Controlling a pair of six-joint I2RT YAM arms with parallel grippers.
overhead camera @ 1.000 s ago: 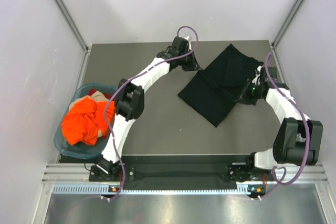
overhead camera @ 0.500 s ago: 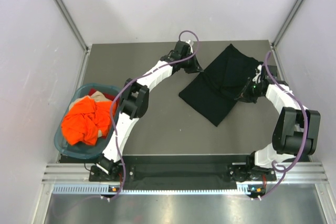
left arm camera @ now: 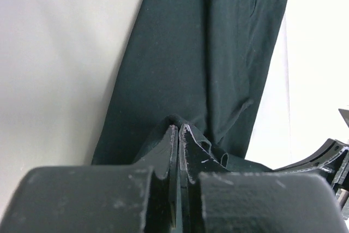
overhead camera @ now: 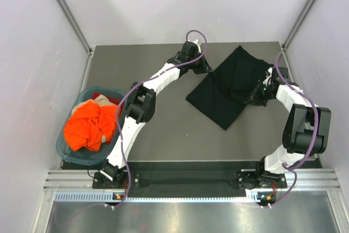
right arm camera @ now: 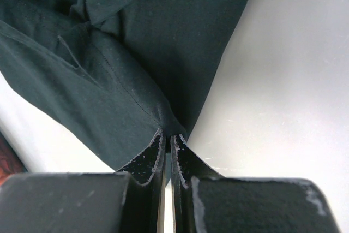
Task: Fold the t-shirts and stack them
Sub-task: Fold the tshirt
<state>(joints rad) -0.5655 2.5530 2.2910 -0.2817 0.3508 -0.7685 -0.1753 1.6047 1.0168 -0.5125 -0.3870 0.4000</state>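
Black shirt [overhead camera: 226, 88] partly folded at far right of table [overhead camera: 163, 129], left gripper [left arm camera: 179, 128] pinching its left edge, right gripper [right arm camera: 168, 135] pinching its right edge, orange shirt [overhead camera: 90, 126] in basket [overhead camera: 61, 148] at near left.

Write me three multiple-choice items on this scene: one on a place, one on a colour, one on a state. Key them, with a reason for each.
1. The orange t-shirt lies:
A) in the basket at the left edge of the table
B) spread out mid-table
C) at the far right corner

2. The basket is:
A) red
B) white
C) teal

3. The left hand and right hand are:
A) both open
B) both shut on the black t-shirt
C) one open, one shut

Key:
1 A: the top view shows it bunched inside the basket.
2 C: its rim shows teal around the orange cloth.
3 B: each wrist view shows the fingers pressed together with black cloth pinched at their tips.
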